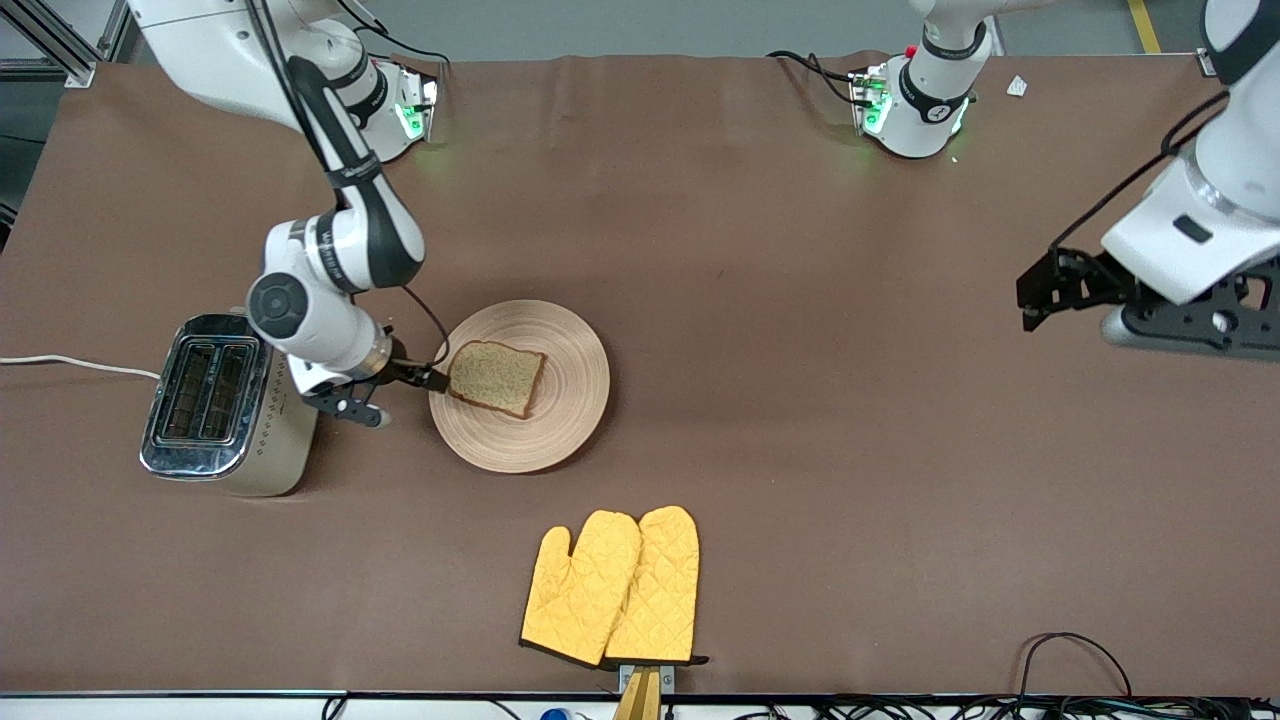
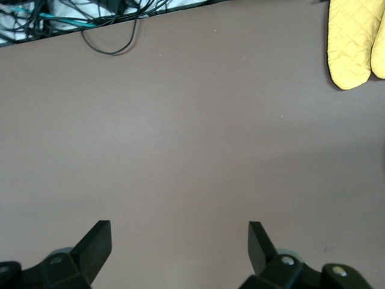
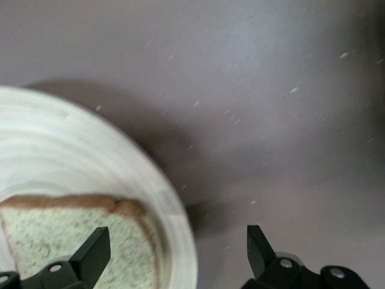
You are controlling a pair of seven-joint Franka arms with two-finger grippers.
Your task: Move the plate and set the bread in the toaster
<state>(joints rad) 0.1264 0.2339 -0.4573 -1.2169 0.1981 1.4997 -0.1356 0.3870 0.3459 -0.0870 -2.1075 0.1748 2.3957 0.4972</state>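
Item: bread (image 1: 496,377), one squarish speckled slice with a darker crust, lying flat on the plate (image 1: 570,400), off centre toward the edge that faces the toaster (image 1: 215,402). Item: plate, round grooved wood, resting on the brown table (image 1: 800,300), beside the toaster toward the left arm's end and at about the same depth from the front camera. Item: toaster, chrome-topped, two slots facing upward, their length running from nearer to farther in the front view; both slots appear empty. Item: right gripper (image 1: 405,392), low between toaster and plate, fingers spread apart and holding nothing; in the right wrist view one finger (image 3: 90,253) is seen over the bread's corner and the other (image 3: 258,250) over bare table just outside the plate's rim, so the rim and the slice's nearest edge are straddled rather than squarely entered. Governing relation: the bread lies directly ahead of the right gripper, away from the toaster, flat and roughly square, with no marked long axis; its toaster-side edge is the part presented. The right arm is judged by far the nearer to both bread and toaster. Item: left gripper (image 2: 179,244), well apart at the left arm's end, over bare table, fingers wide apart and empty; this arm is moving. Item: yellow oven mitts (image 1: 612,587), nearer the front camera than the plate, untouched.
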